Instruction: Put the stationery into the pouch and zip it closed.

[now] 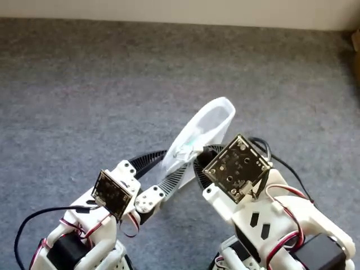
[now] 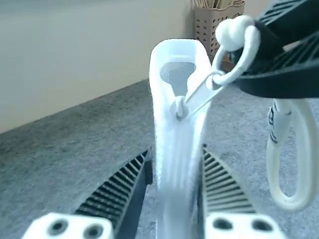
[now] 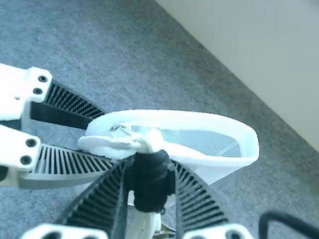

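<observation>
Hanging off the surface between the two grippers, the white mesh pouch [image 1: 205,126] lies long and slanted, its open mouth pointing away from the arms. The zip is drawn shut along the part nearest the left arm and gapes beyond the slider [image 2: 179,107]. Pale mesh lining shows through the mouth, but what lies inside I cannot tell. The left gripper [image 2: 175,159] has its ribbed black fingers on both sides of the pouch's zipped end, closing on it. The right gripper [image 3: 149,172] sits just beside it, fingers pinched together on the white pull cord [image 2: 239,45] tied to the slider's tab. A round bead [image 2: 230,30] sits at the grip and a loop of cord [image 2: 289,164] dangles below. Beneath everything spreads a grey carpet-like surface [image 1: 84,84], which meets a pale wall [image 1: 169,11] at its far edge. A perforated beige basket [image 2: 215,27] holding thin sticks stands against that wall.
</observation>
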Controlling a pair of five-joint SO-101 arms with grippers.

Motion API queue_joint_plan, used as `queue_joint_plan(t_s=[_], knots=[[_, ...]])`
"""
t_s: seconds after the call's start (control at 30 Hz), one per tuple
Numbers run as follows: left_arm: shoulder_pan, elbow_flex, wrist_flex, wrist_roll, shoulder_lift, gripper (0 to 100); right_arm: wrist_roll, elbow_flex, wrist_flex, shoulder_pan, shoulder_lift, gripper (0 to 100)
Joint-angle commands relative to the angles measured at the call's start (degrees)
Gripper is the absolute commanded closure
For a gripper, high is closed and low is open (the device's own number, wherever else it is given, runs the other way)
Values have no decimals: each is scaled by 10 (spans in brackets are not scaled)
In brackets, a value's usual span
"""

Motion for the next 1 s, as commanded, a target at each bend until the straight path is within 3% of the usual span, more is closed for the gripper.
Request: queue_joint_plan(t_s=[0.0, 0.1, 0.37, 0.7, 0.97], knots=[[-8, -3, -26, 7, -1, 920, -8, -19, -6, -7, -6, 993], [-8, -7, -26, 7, -3, 992, -8, -17, -6, -7, -7, 993], [-11, -40, 14, 7, -3, 994, -9, -20, -11, 4, -7, 993], [-29, -76, 67, 5, -3, 996, -10, 1, -150, 203, 5, 993], [-51, -106, 97, 8, -3, 996, -10, 97, -243, 264, 30, 993]])
